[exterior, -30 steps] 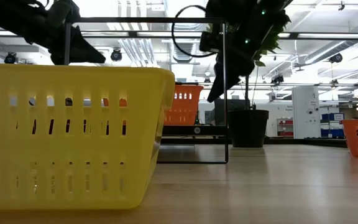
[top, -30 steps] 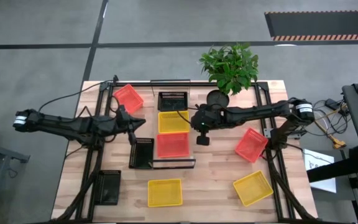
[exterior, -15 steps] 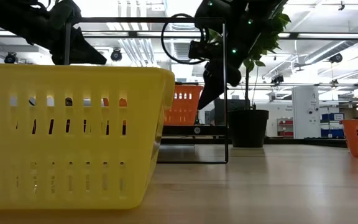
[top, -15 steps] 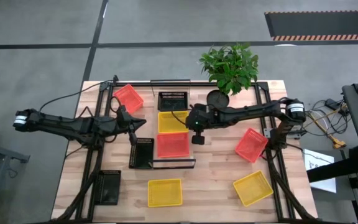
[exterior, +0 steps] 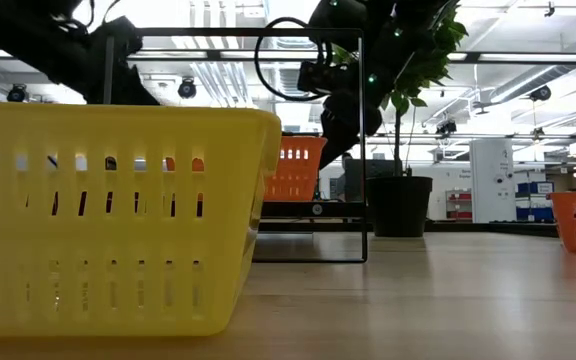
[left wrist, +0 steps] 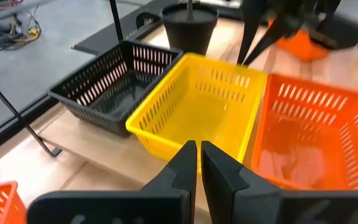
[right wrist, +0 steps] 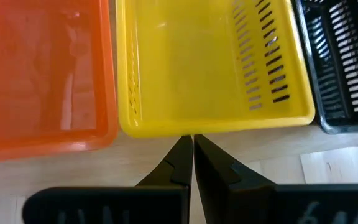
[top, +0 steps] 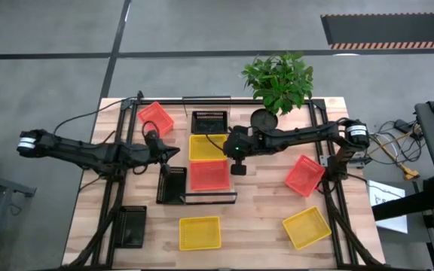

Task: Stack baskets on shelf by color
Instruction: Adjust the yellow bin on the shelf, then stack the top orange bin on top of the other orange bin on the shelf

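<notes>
**Both hands closed and empty over the shelf row**

While three baskets sit in a row on the shelf (top: 211, 197) at frame centre, black basket (top: 209, 122) uppermost, yellow basket (top: 209, 147) in the middle, red basket (top: 209, 175) lowest, neither arm carries anything. Right hand (top: 236, 167) hovers at the right edge of the row, beside the yellow and red baskets, fingers pressed together, empty. Left hand (top: 173, 151) points at the row from the left, also closed and empty.

Loose baskets on the surface (top: 255, 218): red at upper left (top: 156, 118), red at right (top: 304, 175), yellow at lower centre (top: 200, 232), yellow at lower right (top: 306, 227), black at lower left (top: 132, 226), and black lying flat just left of the shelf. Potted plant (top: 278, 81) at the top edge.

Judgement: next step is probably fetching a loose basket. Open the fingers before descending, pinch one rim wall, lift level, and nest onto the matching colour squarely so the mesh walls do not catch.

No readable labels or writing anywhere.
</notes>
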